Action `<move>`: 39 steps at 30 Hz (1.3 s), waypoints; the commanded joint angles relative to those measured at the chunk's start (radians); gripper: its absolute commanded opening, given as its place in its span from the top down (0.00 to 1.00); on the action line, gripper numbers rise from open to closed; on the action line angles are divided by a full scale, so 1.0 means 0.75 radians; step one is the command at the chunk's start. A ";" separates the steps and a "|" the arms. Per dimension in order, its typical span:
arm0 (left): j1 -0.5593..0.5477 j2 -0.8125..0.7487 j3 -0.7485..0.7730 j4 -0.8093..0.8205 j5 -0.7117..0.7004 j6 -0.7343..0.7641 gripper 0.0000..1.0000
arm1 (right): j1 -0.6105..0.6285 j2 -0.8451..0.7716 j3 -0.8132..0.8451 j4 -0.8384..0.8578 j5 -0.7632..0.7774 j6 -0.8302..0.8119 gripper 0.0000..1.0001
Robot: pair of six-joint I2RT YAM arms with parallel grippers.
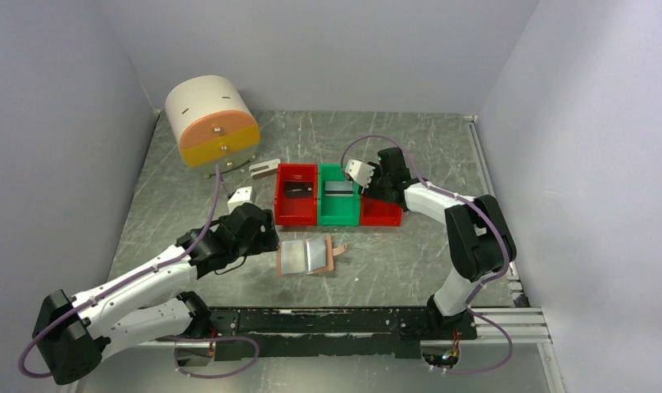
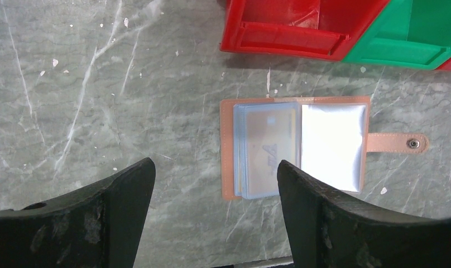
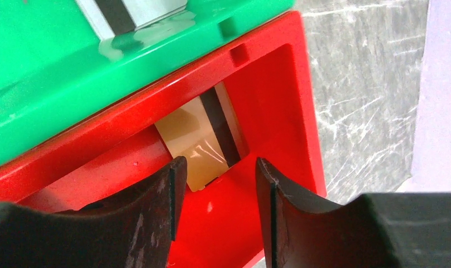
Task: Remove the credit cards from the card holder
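From above, the card holder point(image 1: 307, 255) is seen lying open on the surface point(image 1: 410, 262), just in front of a row of three bins. The left fingers point(image 1: 260, 231) are held low just to its left, apart from it. The right fingers point(image 1: 370, 182) are poised over the right red bin point(image 1: 383, 216). A black card point(image 1: 297, 189) is seen in the left red bin point(image 1: 283, 209), and a grey-white card point(image 1: 338, 187) in the green bin point(image 1: 337, 214).

In the left wrist view, the left fingers point(image 2: 117, 215) are spread wide and nothing is grasped. The card holder point(image 2: 332, 146) is spread flat beyond them, its strap tab point(image 2: 396, 143) pointing right. A yellowish card point(image 2: 266, 149) is seen through a pale blue pocket.

In the right wrist view, the right fingers point(image 3: 293, 218) are parted and nothing is clamped. A gold-brown card point(image 3: 195, 142) with a black stripe is seen inside the red bin point(image 3: 279, 111), just beyond the fingertips. The green bin point(image 3: 72, 72) is seen beside it.
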 commanded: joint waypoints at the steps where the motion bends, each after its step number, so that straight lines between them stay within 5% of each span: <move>1: 0.006 0.004 0.024 0.023 0.013 0.011 0.15 | -0.008 -0.065 0.067 0.013 0.008 0.251 0.49; 7: 0.006 0.014 0.024 0.047 0.015 0.002 0.15 | 0.000 -0.323 -0.078 0.244 0.014 0.850 0.48; 10: 0.006 0.012 0.031 0.061 0.009 0.004 0.15 | 0.012 -0.481 -0.162 0.318 0.130 1.169 0.37; 17: 0.006 -0.008 0.040 0.044 -0.039 -0.040 0.15 | 0.008 -0.610 -0.072 -0.181 0.281 1.734 0.33; 20: 0.006 -0.036 0.037 0.034 -0.058 -0.058 0.15 | 0.008 -0.664 -0.128 -0.257 0.175 1.903 0.44; 24: 0.008 -0.056 0.021 0.059 -0.051 -0.058 0.14 | 0.036 -0.761 -0.282 -0.102 -0.218 2.075 0.45; 26: 0.008 -0.044 0.026 0.062 -0.043 -0.063 0.14 | 0.140 -0.764 -0.305 -0.094 -0.214 2.150 0.48; 32: 0.007 -0.019 0.068 -0.034 -0.118 -0.166 0.16 | 0.678 -0.704 -0.208 -0.256 0.339 2.291 0.47; 39: 0.007 -0.140 0.029 -0.089 -0.200 -0.234 0.15 | 0.884 -0.578 -0.244 -0.153 0.362 2.413 0.47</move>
